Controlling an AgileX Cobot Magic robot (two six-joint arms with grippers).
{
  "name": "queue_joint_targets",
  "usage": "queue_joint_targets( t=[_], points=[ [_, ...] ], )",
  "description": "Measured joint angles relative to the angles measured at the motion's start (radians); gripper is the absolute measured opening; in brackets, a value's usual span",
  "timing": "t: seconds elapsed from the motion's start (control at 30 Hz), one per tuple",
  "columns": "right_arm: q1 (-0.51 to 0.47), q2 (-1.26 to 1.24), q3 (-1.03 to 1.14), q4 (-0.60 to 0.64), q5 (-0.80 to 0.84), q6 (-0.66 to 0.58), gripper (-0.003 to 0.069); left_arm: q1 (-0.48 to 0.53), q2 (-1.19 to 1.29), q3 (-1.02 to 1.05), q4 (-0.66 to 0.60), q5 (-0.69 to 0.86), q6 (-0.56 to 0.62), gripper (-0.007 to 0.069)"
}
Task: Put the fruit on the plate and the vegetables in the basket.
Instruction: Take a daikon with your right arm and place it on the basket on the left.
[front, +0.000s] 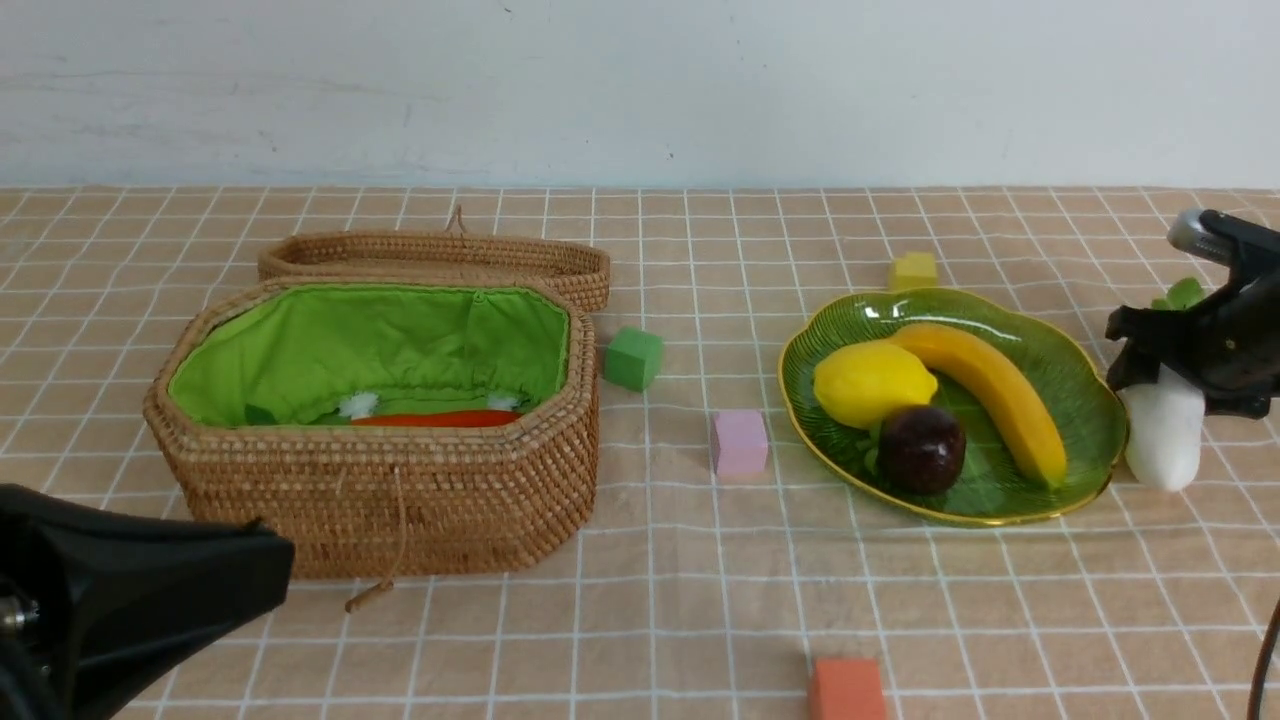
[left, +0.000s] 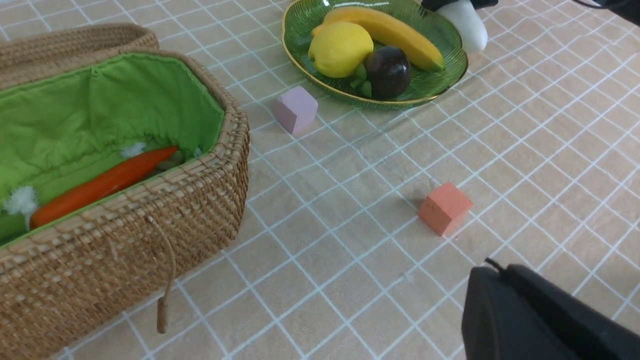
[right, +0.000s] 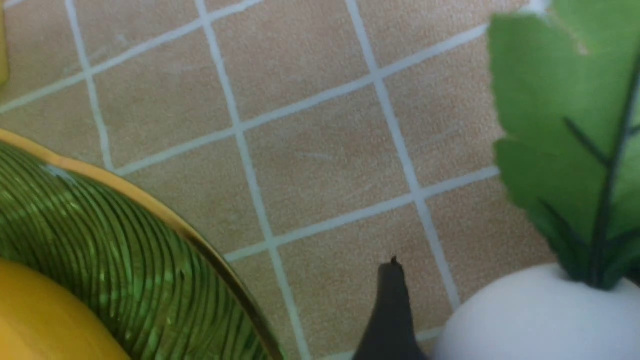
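Observation:
The lemon (front: 872, 383), banana (front: 990, 385) and mangosteen (front: 920, 448) lie on the green plate (front: 1070, 352). An orange carrot (front: 440, 419) rests inside the open wicker basket (front: 400, 490). Right of the plate, the white radish (front: 1165, 435) lies on the cloth with its green leaves (right: 565, 125) pointing away. My right gripper (front: 1165, 385) straddles its thick end. One dark finger (right: 392, 310) sits right beside the radish; the other is hidden, so contact is unclear. At the near left, my left gripper (front: 280, 565) hangs shut and holds nothing.
Foam cubes lie scattered about: green (front: 633, 358) beside the basket, pink (front: 740, 443) between basket and plate, yellow (front: 913, 271) behind the plate, orange (front: 847, 690) at the front edge. The basket's lid (front: 440, 255) lies open behind it.

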Motion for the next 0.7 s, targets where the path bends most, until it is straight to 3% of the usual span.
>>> queue_joint_targets(
  t=[0.23,0.37,0.5,0.53,0.57,0.7],
  points=[
    [0.0,-0.084,0.007,-0.098,0.101,0.002,0.0512,0.0,0.006,0.0,0.009,0.001,-0.002,-0.0013],
    [0.037,-0.245,0.008,0.021,0.193,-0.054,0.0512,0.0,0.002,0.0,0.097,0.044,-0.066,-0.0013],
    [0.219,-0.369,-0.02,0.29,0.254,-0.348,0.0512,0.0,-0.037,0.0,0.279,0.111,-0.248,-0.0013],
    [0.231,-0.369,-0.02,0.29,0.257,-0.366,0.0512,0.0,-0.043,0.0,0.3,0.114,-0.26,-0.0013],
    [0.323,-0.382,-0.05,0.413,0.272,-0.481,0.0512,0.0,-0.066,0.0,0.362,0.136,-0.349,-0.0013],
    [0.57,-0.347,-0.163,0.603,0.261,-0.729,0.0512,0.0,-0.134,0.0,0.502,0.232,-0.548,-0.0013]
  ],
)
